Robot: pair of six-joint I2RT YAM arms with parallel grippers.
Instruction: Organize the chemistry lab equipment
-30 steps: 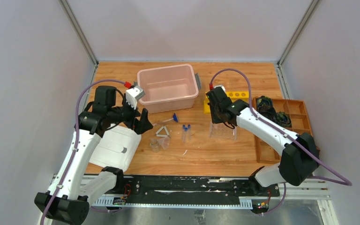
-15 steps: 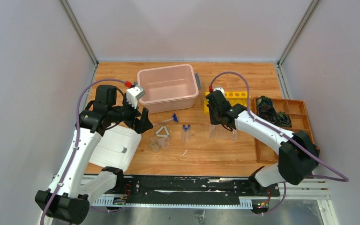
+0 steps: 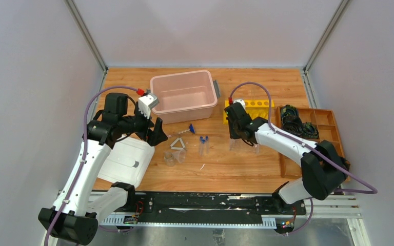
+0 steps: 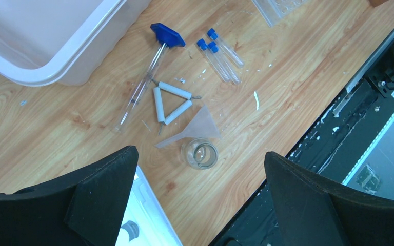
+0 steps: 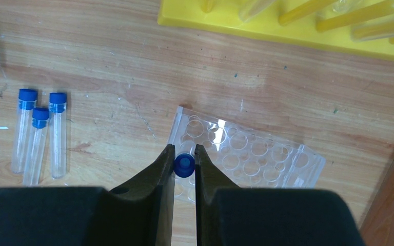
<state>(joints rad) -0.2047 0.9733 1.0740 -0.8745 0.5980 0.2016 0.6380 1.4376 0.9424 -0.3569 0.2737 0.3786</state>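
Note:
My right gripper (image 5: 184, 154) is shut on a blue-capped tube (image 5: 184, 164), held upright over the near-left holes of the clear tube rack (image 5: 246, 154); they show in the top view too, gripper (image 3: 238, 134) and rack (image 3: 247, 146). Three blue-capped tubes (image 5: 38, 136) lie side by side left of the rack (image 3: 203, 145). My left gripper (image 4: 200, 156) is open and empty above a clear cup (image 4: 201, 152) and a tipped funnel-like cup (image 4: 197, 128). The white triangle (image 4: 172, 102) and the blue-tipped rod (image 4: 143, 84) lie beside them.
A pink bin (image 3: 183, 74) stands at the back centre. A yellow rack (image 3: 256, 105) lies behind the clear rack. A wooden compartment tray (image 3: 333, 134) with black coils is at the right. A white lid (image 3: 125, 161) lies at the front left.
My right gripper has moved slightly down with the tube, staying over the clear rack. The left arm has not moved.

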